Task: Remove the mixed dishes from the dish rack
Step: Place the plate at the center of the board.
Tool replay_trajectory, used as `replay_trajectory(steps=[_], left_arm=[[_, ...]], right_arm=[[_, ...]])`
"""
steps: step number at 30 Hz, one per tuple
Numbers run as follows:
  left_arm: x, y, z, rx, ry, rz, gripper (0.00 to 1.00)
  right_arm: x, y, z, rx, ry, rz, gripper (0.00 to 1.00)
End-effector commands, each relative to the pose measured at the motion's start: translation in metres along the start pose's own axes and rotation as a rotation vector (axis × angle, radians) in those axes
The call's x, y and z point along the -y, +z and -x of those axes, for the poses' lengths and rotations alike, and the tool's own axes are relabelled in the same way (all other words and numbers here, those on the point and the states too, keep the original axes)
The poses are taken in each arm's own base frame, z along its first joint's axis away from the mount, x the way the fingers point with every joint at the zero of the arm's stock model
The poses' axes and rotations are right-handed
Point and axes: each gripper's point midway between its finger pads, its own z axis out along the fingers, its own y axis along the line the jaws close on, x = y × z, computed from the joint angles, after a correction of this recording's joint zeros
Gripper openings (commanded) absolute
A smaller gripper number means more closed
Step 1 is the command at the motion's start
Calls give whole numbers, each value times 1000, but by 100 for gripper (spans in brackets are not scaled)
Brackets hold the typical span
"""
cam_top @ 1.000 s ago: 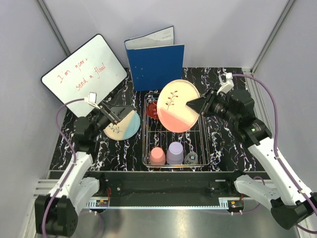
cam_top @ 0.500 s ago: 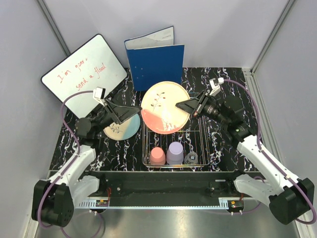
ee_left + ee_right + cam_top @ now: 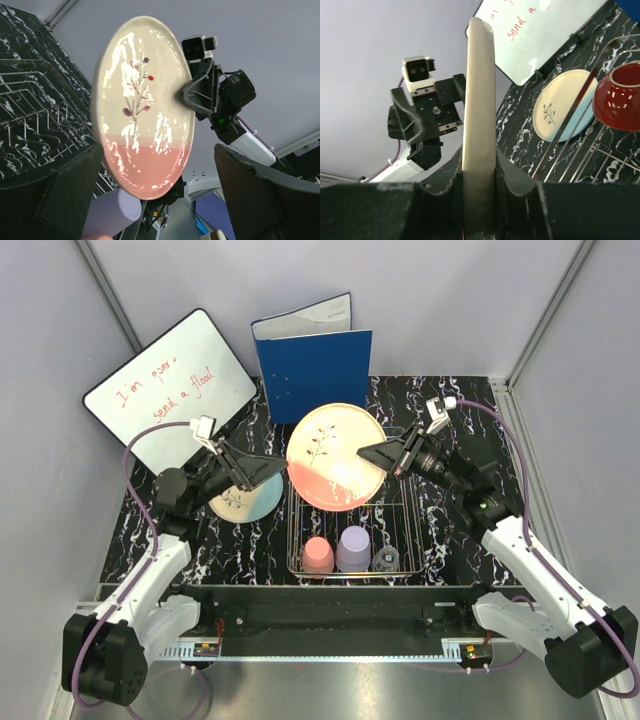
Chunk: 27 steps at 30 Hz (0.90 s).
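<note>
Holding the salmon-pink plate (image 3: 335,458) upright above the dish rack's (image 3: 404,525) far edge, the right gripper (image 3: 372,453) is clamped on its rim. The left gripper (image 3: 270,466) hovers beside it, jaws apart; seat them squarely on the opposite rim before releasing.

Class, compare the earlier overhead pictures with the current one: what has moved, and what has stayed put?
The right pincer, shut on the salmon plate, carried it leftward above the dish rack toward the left pincer, which turned from over the blue plate to face it, open. The blue plate, pink cup, lavender cup and glass stayed put.
</note>
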Motion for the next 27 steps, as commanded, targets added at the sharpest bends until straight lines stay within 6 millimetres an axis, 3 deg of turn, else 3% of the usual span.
replay_trajectory(steps=[1,8,15,19,20,22,23,27], left_arm=[[0,6,11,23,45,20,99],[-2,11,4,-1,27,11,99],[25,31,-16,-90,37,-97,91],[28,37,-24,-120,37,-115,51],[28,38,-25,-122,36,-115,27],[25,38,-26,-123,27,-105,6],[23,38,-26,-119,27,-97,0],[20,35,-24,-93,35,-72,0]], right_arm=[[-104,-28,39,123,-153,289,0],[-103,-24,33,90,-134,312,0],[-75,1,13,-13,-36,318,0],[-70,4,9,-26,-33,309,0],[-68,4,7,-33,-36,301,0],[-65,4,5,-39,-37,289,0],[-61,5,4,-42,-34,278,0],[-57,4,0,-56,-33,259,3]])
